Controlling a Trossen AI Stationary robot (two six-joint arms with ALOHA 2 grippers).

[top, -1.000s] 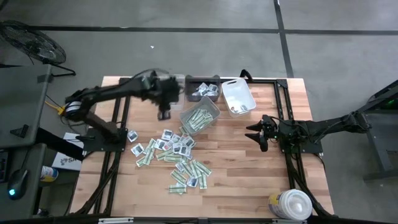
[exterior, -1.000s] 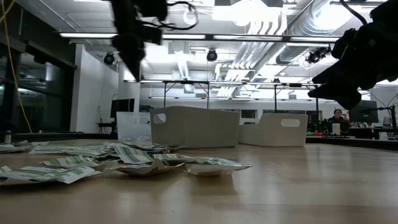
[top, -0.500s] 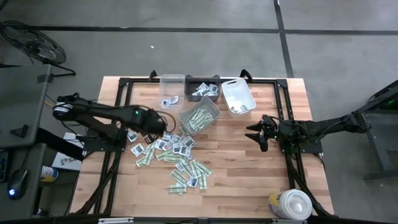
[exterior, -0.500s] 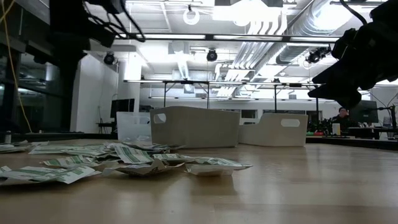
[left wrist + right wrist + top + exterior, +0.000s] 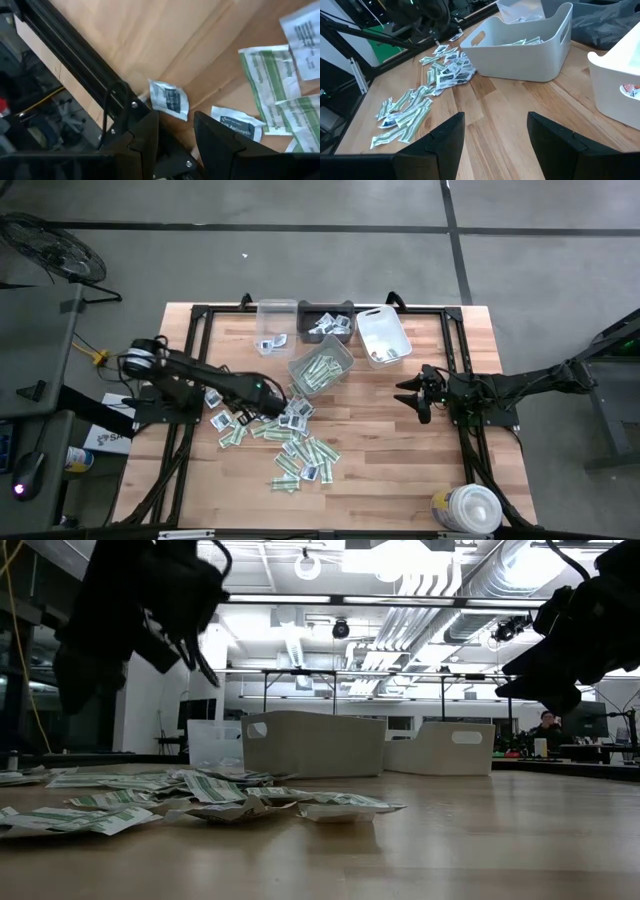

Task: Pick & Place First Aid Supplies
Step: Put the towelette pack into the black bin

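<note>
Packets [image 5: 285,430], long axes mixed, beneath left pincer [image 5: 272,400]

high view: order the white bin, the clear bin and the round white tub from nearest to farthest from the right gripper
1. White bin, up toward the table's far edge from the right gripper.
2. Round white tub, at the near right corner.
3. Clear bin, far edge, toward the left.

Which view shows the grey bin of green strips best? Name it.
The high view: the grey bin shows whole from above, green strips inside. The right wrist view shows its side wall and some strips, the low view only its wall; the left wrist view misses it.
</note>
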